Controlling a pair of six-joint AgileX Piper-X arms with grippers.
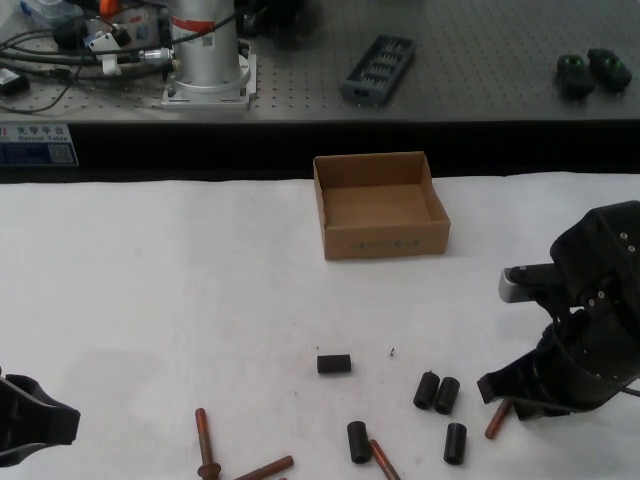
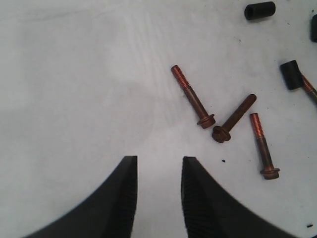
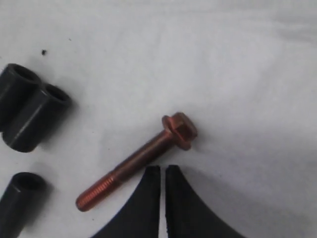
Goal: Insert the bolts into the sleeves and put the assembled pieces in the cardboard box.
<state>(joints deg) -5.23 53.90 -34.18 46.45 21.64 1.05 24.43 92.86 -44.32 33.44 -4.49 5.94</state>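
Right wrist view: right gripper point(image 3: 162, 169) fingers almost closed, holding nothing, copper-coloured hex-flange metal bolt point(image 3: 136, 162) lying flat just beyond the fingertips; risk: descending this narrow, they likely strike or roll it rather than straddle it.

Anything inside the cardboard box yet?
Nothing on the visible floor of the cardboard box. Its near wall hides the front strip of floor.

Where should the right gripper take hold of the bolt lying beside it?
I'd grip the bolt on its smooth mid-shank, from straight above, jaws across its length. It lies flat, clear of the sleeves. The right gripper is shut, so open first.
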